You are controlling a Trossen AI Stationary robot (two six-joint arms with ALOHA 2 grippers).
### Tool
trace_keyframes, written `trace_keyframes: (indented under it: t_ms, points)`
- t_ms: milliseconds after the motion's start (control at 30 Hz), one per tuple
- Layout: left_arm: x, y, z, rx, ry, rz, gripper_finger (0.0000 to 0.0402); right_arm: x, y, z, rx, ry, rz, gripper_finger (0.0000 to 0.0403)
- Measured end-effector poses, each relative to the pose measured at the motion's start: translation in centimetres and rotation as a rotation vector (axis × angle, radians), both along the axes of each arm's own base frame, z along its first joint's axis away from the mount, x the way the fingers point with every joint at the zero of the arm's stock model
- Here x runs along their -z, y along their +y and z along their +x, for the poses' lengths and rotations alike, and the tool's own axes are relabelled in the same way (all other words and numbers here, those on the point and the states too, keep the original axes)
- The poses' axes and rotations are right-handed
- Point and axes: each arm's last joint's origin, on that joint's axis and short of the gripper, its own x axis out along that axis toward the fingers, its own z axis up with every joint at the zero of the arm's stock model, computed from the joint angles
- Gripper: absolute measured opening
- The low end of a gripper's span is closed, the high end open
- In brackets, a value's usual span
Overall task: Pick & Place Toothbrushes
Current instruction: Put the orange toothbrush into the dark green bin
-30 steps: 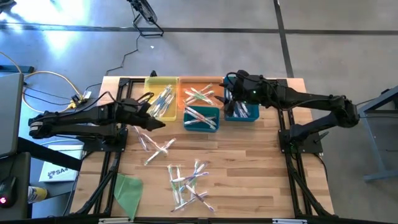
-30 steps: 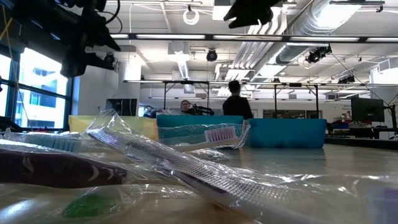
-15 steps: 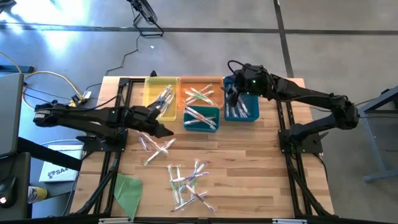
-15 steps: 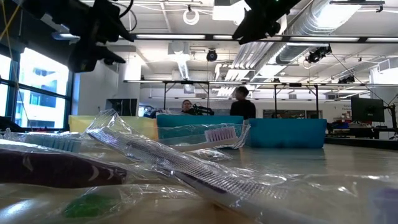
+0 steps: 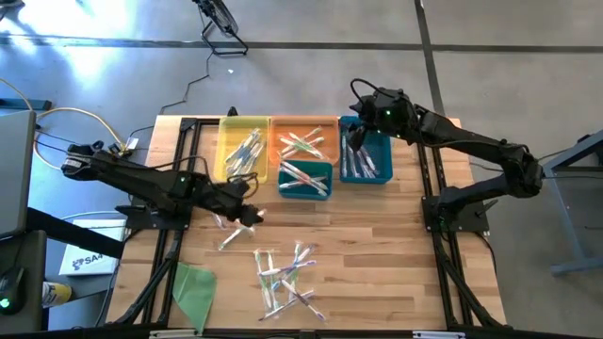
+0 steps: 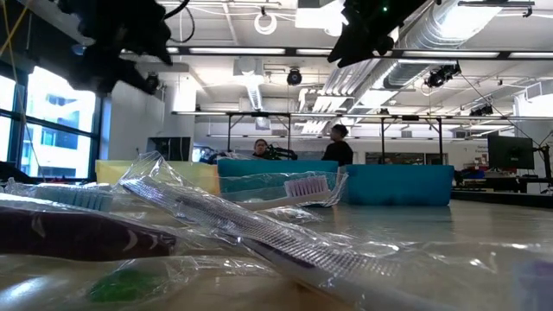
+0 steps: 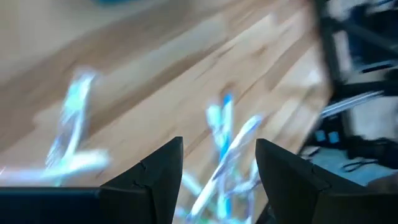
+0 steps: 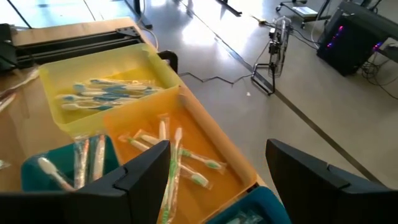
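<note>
1. Our left gripper (image 5: 247, 213) hangs part open, empty, over the loose clear-wrapped toothbrushes (image 5: 237, 224) just beside the yellow plastic bin (image 5: 229, 132).
2. We'd drop straight onto several crossed sticks.
3. Right gripper (image 5: 358, 121) waits, part open, near the right-hand teal bin.

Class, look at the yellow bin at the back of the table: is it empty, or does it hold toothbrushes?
It holds toothbrushes. The yellow bin has several wrapped toothbrushes lying inside, also seen in the right wrist view.
</note>
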Motion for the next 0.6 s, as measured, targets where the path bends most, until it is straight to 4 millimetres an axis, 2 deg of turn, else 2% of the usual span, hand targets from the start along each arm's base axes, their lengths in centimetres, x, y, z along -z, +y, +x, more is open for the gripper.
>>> trace_keyframes:
  t_ms: [133, 300, 467, 600]
  points:
    - [0.9, -0.4, -0.7, -0.038, 0.119, 0.006, 0.0198, -0.1, -0.3, -0.1, 0.009, -0.009, -0.008, 0.0258]
    - [1.4, -0.2, -1.2, -0.097, 0.185, 0.040, 0.0198, -0.2, -0.3, 0.0, 0.008, -0.017, -0.012, 0.0258]
    - [1.4, -0.2, -1.3, 0.056, 0.187, 0.148, 0.0198, -0.2, -0.3, 0.0, 0.006, -0.015, -0.014, 0.0258]
    - [1.4, -0.1, -1.3, 0.104, 0.182, 0.221, 0.0198, -0.2, -0.3, 0.0, 0.006, -0.015, -0.014, 0.0258]
